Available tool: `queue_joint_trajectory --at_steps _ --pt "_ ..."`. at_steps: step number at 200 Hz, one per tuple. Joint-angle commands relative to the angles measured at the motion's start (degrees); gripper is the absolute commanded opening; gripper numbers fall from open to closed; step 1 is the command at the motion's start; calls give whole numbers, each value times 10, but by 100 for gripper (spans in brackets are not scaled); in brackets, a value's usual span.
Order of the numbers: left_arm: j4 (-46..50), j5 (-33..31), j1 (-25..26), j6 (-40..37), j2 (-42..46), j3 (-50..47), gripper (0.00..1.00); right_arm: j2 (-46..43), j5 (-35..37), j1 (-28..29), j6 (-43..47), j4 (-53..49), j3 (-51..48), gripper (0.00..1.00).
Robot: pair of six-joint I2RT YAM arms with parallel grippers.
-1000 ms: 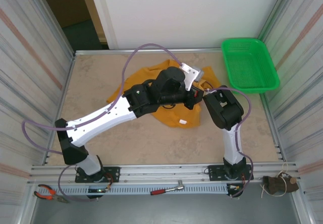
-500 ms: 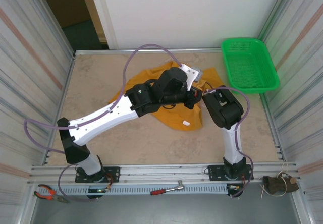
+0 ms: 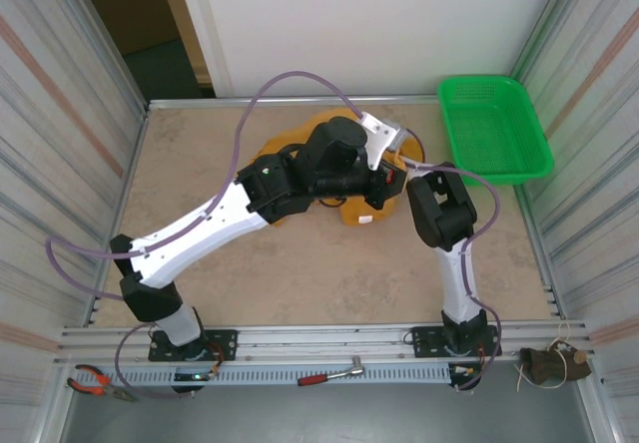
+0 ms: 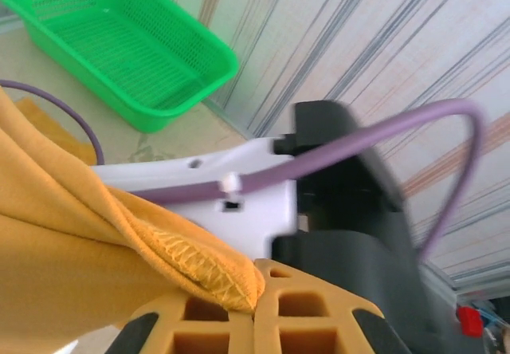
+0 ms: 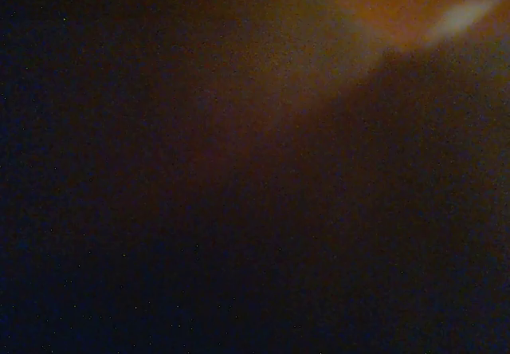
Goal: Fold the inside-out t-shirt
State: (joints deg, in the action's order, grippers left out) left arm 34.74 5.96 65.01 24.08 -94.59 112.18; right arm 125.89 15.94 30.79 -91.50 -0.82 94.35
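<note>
1. The inside-out t-shirt (image 3: 351, 214) is now a tight orange-yellow heap in the far middle of the table (image 3: 190, 164). It lies under the two arms' crossed wrists and to the left of the green basket (image 3: 494, 129).
2. A second ago the shirt lay wider, with one lobe reaching left and its near edge well toward the arms' bases. Both have since pulled in, and the near edge has retreated toward the far wall.
3. The left arm (image 3: 220, 219) has barely moved and still holds the cloth. In its wrist view the left gripper (image 4: 256, 294) is pinched tight on a stitched hem of the shirt, and the fabric falls away to the left.
4. The right arm (image 3: 439, 214) bends in beside the heap. Its wrist view is dark with a faint orange glow, which suggests cloth lies against the lens. Whether the right gripper stands wide or narrow cannot be told.
5. This looks like gathering or dragging rather than a clean fold. The shirt appears more bunched than before, so the task is probably at an early stage and the cloth would need spreading flat again.
6. What shows of the shirt runs roughly left to right across the table, slightly higher on the left. A small white label (image 3: 366, 221) sits at its near edge. Which end is collar and which is hem cannot be told from above.
</note>
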Motion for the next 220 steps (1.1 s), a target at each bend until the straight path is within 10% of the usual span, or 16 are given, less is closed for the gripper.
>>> queue_joint_trajectory --at_steps 1,66,111,220 --pt "-188 274 124 -8 45 54 0 104 37 -11 -22 -209 44 97" --pt "-196 221 123 -9 72 13 0 145 -10 -23 -37 -305 137 82" --pt "-231 175 79 29 99 -75 0 93 -59 -24 13 -152 15 0" --pt "-290 78 -231 115 202 -314 0 -27 -233 -7 160 13 -134 0"
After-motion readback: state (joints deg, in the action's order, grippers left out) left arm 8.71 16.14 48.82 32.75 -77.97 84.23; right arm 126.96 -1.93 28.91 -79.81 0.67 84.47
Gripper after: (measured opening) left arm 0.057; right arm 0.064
